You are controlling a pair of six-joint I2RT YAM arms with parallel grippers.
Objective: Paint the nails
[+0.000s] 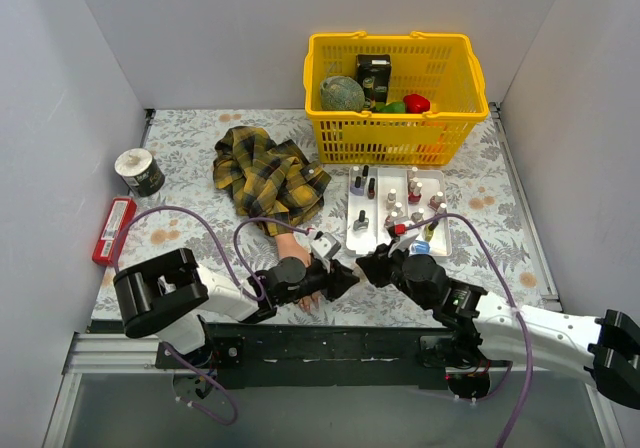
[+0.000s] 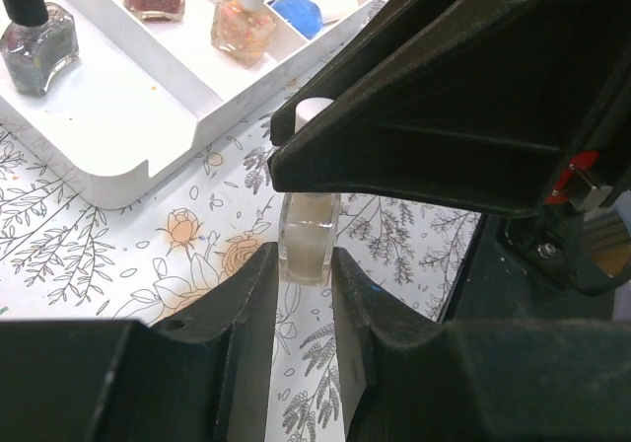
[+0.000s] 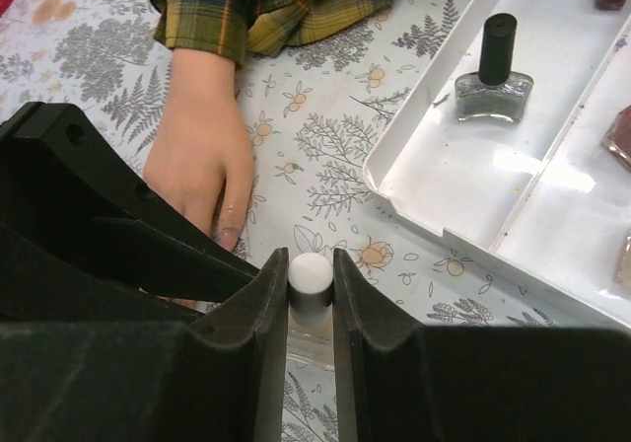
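Observation:
A small clear bottle of pale beige polish (image 2: 310,230) is held upright above the floral cloth, and my left gripper (image 2: 304,259) is shut on its glass body. Gripping its white cap (image 3: 312,276) from the side is my right gripper (image 3: 311,257), also shut. In the top view both grippers, left (image 1: 340,276) and right (image 1: 368,266), meet just right of the mannequin hand (image 1: 298,258). The hand (image 3: 197,156) lies palm down with its yellow-and-black plaid sleeve (image 3: 266,3) behind it. One of the nails (image 3: 229,233) shows at a fingertip beside the left gripper's finger; the others are hidden.
A white tray (image 1: 400,251) with several polish bottles sits right of the hand, its rim (image 3: 434,215) close to the held bottle; one grey bottle with a black cap (image 3: 491,82) stands near that corner. At the back is a yellow basket (image 1: 392,128). A tape roll (image 1: 140,171) and a red box (image 1: 113,230) lie at the left.

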